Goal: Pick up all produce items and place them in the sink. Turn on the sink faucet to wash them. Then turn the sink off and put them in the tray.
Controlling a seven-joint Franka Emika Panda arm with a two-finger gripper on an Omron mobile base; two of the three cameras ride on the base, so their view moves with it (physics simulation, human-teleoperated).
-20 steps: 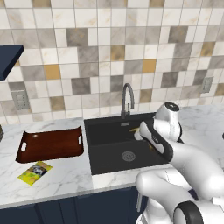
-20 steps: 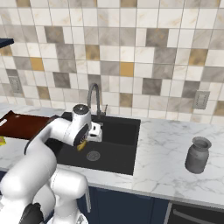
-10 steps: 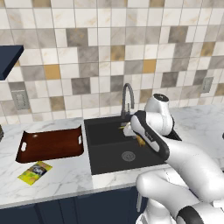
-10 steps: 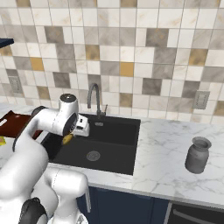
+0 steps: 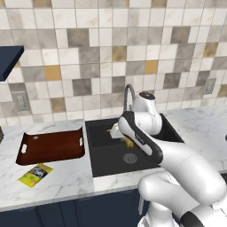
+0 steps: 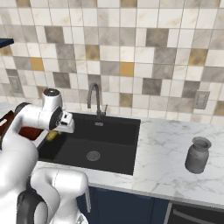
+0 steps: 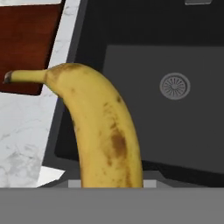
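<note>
My gripper (image 5: 117,132) is shut on a yellow, brown-spotted banana (image 7: 103,131), the produce item. It hangs over the left part of the black sink (image 5: 106,165), above the basin floor. From the right base view the banana (image 6: 52,136) sits at the sink's left rim (image 6: 109,146), under the hand. Looking along the hand, the banana's stem points toward the reddish-brown tray (image 7: 26,43), and the round drain (image 7: 175,85) lies off to the right. The tray (image 5: 48,146) rests on the counter left of the sink. The grey faucet (image 5: 128,95) arches behind the basin; no water shows.
A flat yellow-green packet (image 5: 35,174) lies on the marble in front of the tray. A grey jar (image 6: 197,155) stands on the counter right of the sink. The tiled wall runs close behind the faucet (image 6: 93,98).
The gripper has swung left across the sink with the banana still in it, from the basin's right side to its left edge near the tray.
</note>
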